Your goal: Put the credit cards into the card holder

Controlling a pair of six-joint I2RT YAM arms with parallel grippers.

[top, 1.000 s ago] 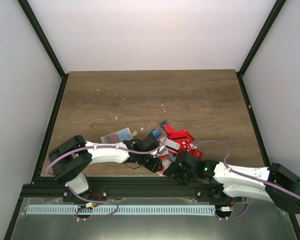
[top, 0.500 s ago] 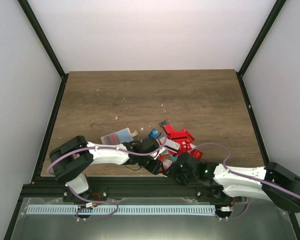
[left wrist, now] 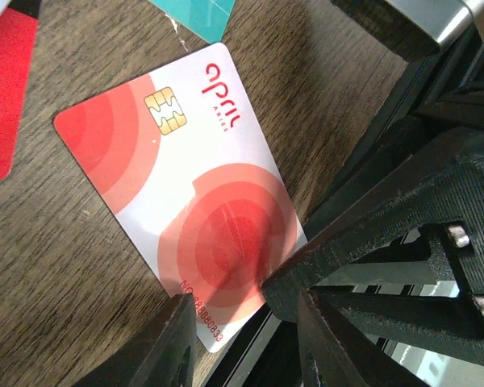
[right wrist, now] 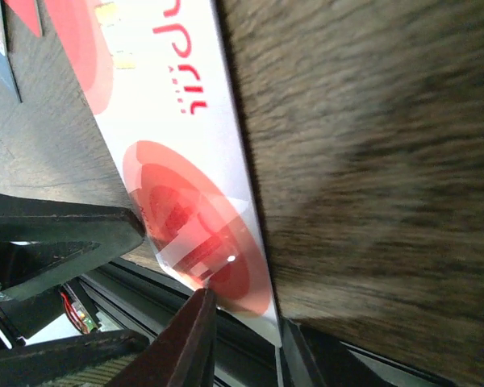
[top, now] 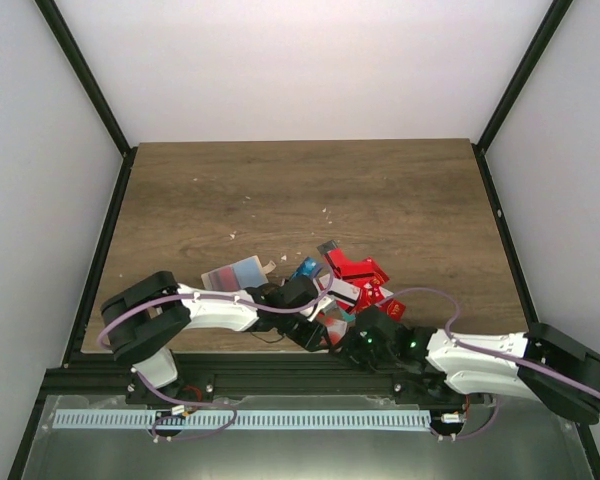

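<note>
Although the left gripper (left wrist: 242, 314) is seen with its jaws spread, only the lower corner of a white-and-red card (left wrist: 185, 185) is straddled by them, and no clamping is shown. At the right gripper (right wrist: 242, 326) the jaws are set close together about the same card's corner, which overhangs the near edge of the table (top: 280, 190). Whether the card is pinched there cannot be told, since the wood is blurred and the fingers are cut off by the bottom of the right wrist view. A black printed part (left wrist: 371, 234), whose owner cannot be told, is laid against the card's long edge in the left wrist view. From above, both gripper heads are bunched at the table's near edge, and the card between them is partly hidden. The credit cards (top: 355, 275) are heaped just beyond the grippers, mostly red with some blue. The card holder (top: 232, 273) is found just beyond the left forearm, apart from the heap, and its details are hard to make out.
</note>
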